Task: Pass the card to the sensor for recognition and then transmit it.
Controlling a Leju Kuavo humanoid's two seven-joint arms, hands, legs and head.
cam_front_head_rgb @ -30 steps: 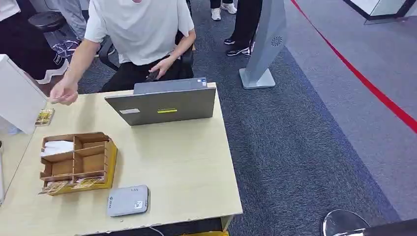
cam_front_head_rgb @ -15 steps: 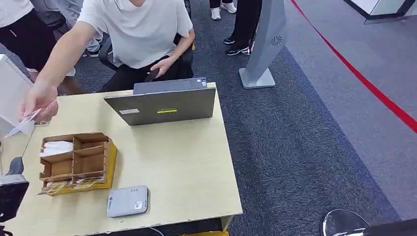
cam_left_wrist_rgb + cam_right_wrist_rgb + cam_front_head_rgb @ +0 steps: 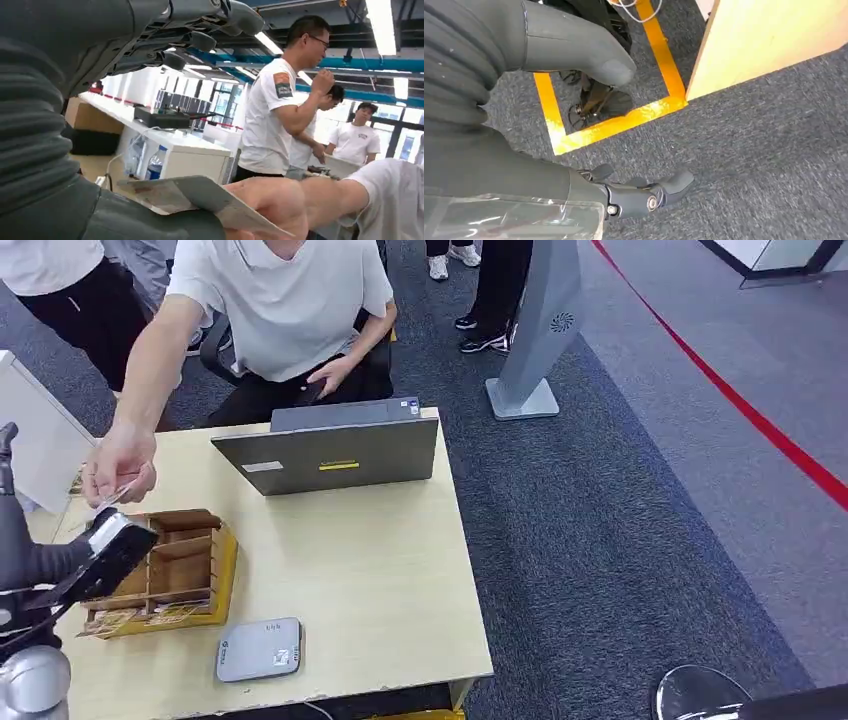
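Note:
A person's hand [image 3: 120,465] holds a pale card [image 3: 200,200] out over the table's left side, above the wooden box. My left hand [image 3: 60,560] is raised just below it, thumb and fingers apart. In the left wrist view the card lies against my thumb [image 3: 150,222] with my fingers [image 3: 200,30] spread well clear of it, and the person's fingers [image 3: 272,205] still pinch it. The grey card sensor [image 3: 260,648] lies flat near the table's front edge. My right hand [image 3: 499,165] hangs over the carpet with nothing in it, its fingers apart.
A wooden compartment box [image 3: 190,565] with cards stands beside my left hand. A grey laptop [image 3: 330,455] sits at the table's back, and a person is seated behind it. A white box [image 3: 35,440] is at the far left. Yellow floor tape [image 3: 624,120] runs by the table's corner.
My left hand has risen into the head view from the lower left. The person picked up the card at the left and brought it over the box to my hand.

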